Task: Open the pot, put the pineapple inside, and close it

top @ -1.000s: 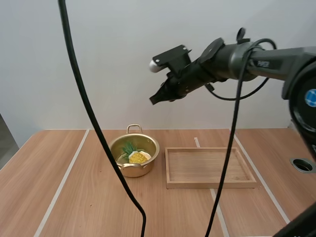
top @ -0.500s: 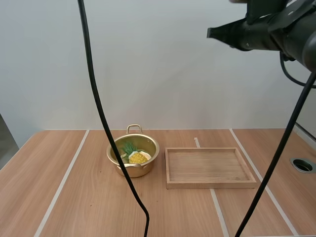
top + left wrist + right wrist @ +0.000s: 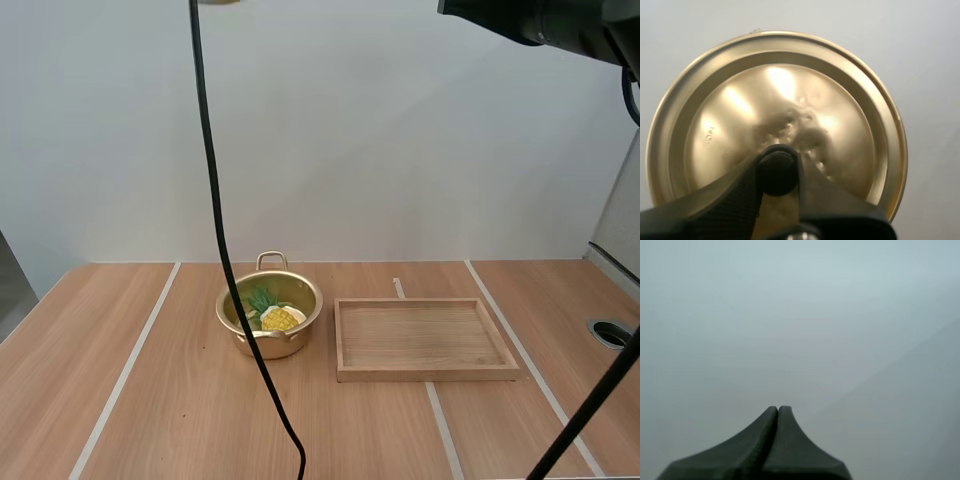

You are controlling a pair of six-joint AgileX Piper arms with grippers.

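A golden pot [image 3: 270, 313] stands open on the table, left of the tray, with a yellow pineapple with green leaves [image 3: 274, 314] lying inside it. In the left wrist view my left gripper [image 3: 778, 170] is shut on the black knob [image 3: 778, 169] of the golden lid [image 3: 777, 122], which is held up against a plain wall. My right gripper [image 3: 778, 410] is shut on nothing, its fingers together as one dark wedge pointing at a blank grey surface. The right arm [image 3: 545, 20] reaches across the top right of the high view.
A shallow wooden tray [image 3: 425, 340] lies to the right of the pot. White lines run across the wooden table. A round hole [image 3: 612, 333] sits near the table's right edge.
The right arm has risen and swung right, from above the pot to the top right corner of the high view. Pot, pineapple and tray have not moved.
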